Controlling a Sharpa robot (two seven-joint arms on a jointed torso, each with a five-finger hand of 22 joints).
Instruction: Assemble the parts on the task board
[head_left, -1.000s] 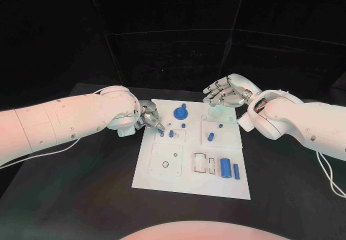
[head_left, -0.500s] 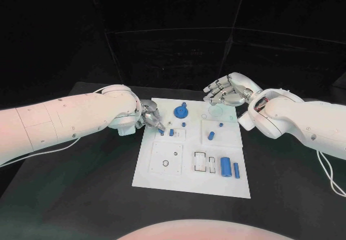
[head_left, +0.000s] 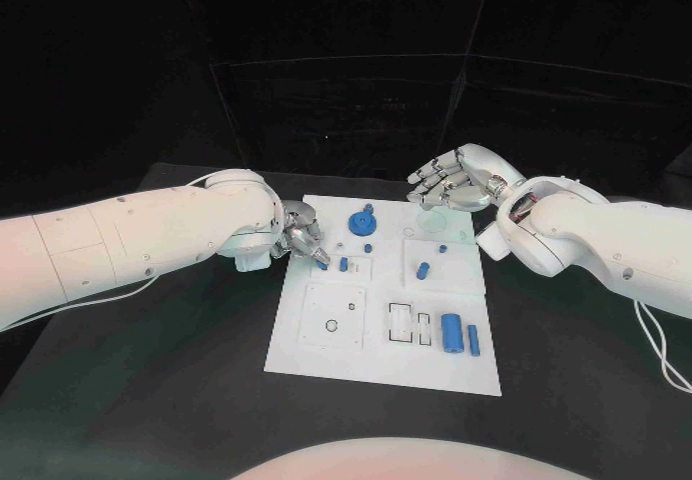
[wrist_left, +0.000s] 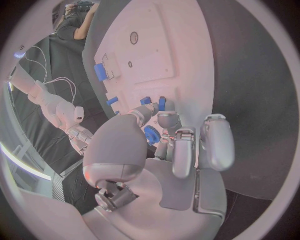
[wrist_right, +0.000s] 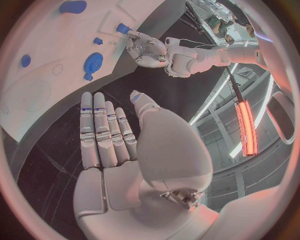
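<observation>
The white task board (head_left: 378, 360) lies in the middle of the black table. My left hand (head_left: 299, 238) hovers at the board's left edge, fingers curled in, pinching a small blue peg (head_left: 320, 262) between thumb and a finger; the left wrist view shows the peg (wrist_left: 161, 103) at the fingertips. Another blue peg (head_left: 342, 265) stands in the board just beside it. My right hand (head_left: 454, 183) is raised over the board's far right corner, fingers straight and holding nothing; the right wrist view shows its bare palm (wrist_right: 115, 172).
On the board are a round blue knob (head_left: 361, 221), a short blue piece (head_left: 423, 270), a blue cylinder (head_left: 451, 335) and a blue bar (head_left: 473, 342). A square plate with a small hole (head_left: 333, 325) lies at the near left. Black table surrounds the board.
</observation>
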